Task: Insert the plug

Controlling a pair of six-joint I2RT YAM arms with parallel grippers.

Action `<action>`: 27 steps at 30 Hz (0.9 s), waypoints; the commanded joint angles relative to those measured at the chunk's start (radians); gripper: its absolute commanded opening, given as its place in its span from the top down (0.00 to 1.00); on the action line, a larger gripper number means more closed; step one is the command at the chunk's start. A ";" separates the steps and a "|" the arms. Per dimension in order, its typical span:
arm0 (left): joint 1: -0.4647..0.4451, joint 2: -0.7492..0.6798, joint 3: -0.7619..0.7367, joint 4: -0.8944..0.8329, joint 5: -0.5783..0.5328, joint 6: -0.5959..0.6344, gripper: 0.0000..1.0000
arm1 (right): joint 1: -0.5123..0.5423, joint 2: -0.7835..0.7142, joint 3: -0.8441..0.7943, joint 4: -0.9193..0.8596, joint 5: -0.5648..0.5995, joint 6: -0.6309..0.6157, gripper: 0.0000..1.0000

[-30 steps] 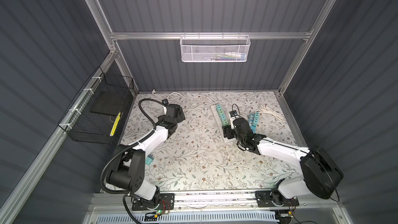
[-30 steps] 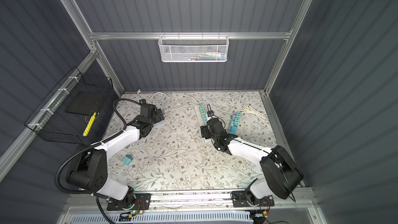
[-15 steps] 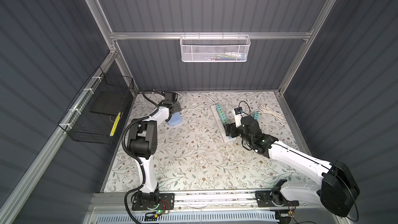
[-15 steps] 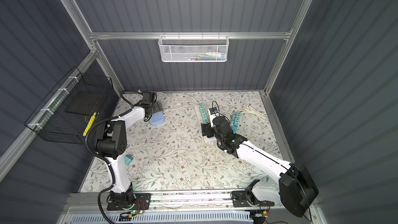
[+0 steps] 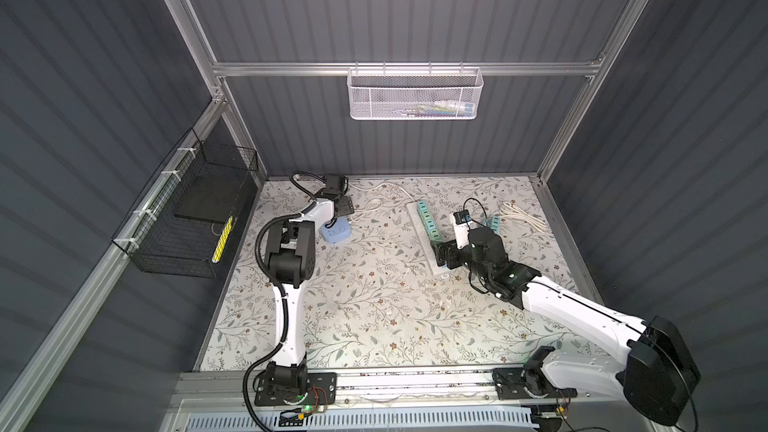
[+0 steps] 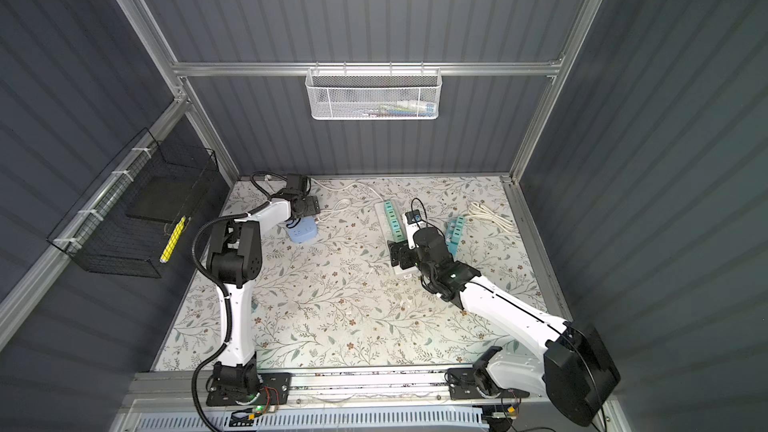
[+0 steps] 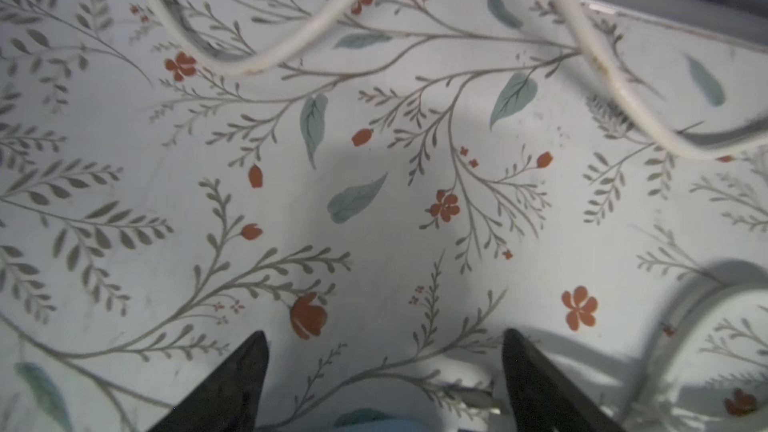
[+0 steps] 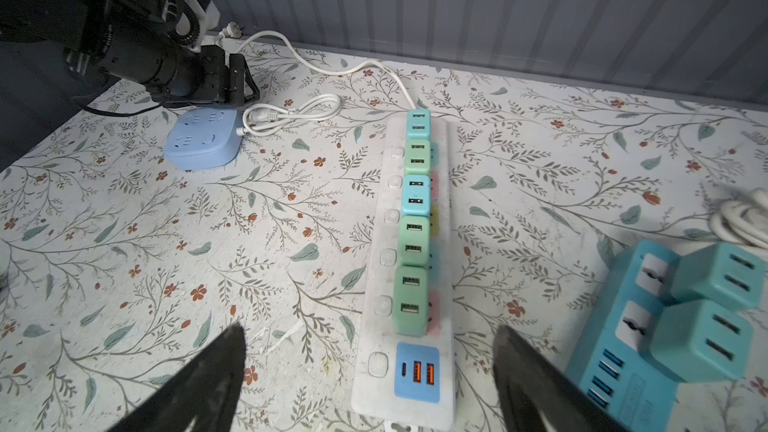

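Left jaws hang parted and empty over the blue socket box (image 8: 201,141), while right jaws gape wide and empty above the near end of the white power strip (image 8: 384,280). Closing here, the left pair would likely pinch cord (image 8: 316,103) or shove the light box. As I judge it, the white plug (image 8: 264,115) lies on the bench (image 8: 124,222) just beside the box and well apart from the right pair.

You had open mat (image 5: 374,305) in the near middle; the power strip (image 8: 384,257) and looped cable (image 8: 299,112) crowded the back.
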 commanded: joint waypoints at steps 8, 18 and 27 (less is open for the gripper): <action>-0.054 -0.119 -0.222 0.032 0.040 -0.031 0.21 | 0.001 -0.023 -0.021 0.011 -0.018 0.010 0.07; -0.171 -0.266 -0.477 0.093 -0.013 -0.152 0.24 | 0.000 -0.058 -0.034 0.009 -0.018 0.020 0.07; -0.252 -0.489 -0.666 0.115 -0.181 -0.287 0.18 | 0.001 -0.079 -0.038 0.006 -0.024 0.022 0.06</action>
